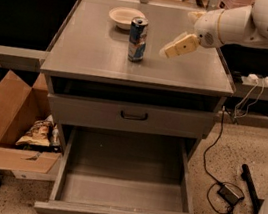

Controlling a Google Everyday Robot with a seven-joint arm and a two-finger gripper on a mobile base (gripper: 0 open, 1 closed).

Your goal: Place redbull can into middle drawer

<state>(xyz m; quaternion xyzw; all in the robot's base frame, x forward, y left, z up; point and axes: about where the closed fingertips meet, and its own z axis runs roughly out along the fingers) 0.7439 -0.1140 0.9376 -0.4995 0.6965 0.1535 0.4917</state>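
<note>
The redbull can [137,39] stands upright on the grey cabinet top [92,52], just in front of a cream bowl [125,17]. My gripper [169,49] hangs above the cabinet top a short way to the right of the can, at about the can's height, apart from it and holding nothing. The white arm reaches in from the upper right. The middle drawer [119,213] is pulled wide open at the bottom of the cabinet, and its grey tray holds nothing.
A shut drawer front with a dark handle [133,115] sits above the open one. An open cardboard box [7,124] with snack bags stands on the floor at the left. Cables and a power adapter [230,193] lie on the floor at the right.
</note>
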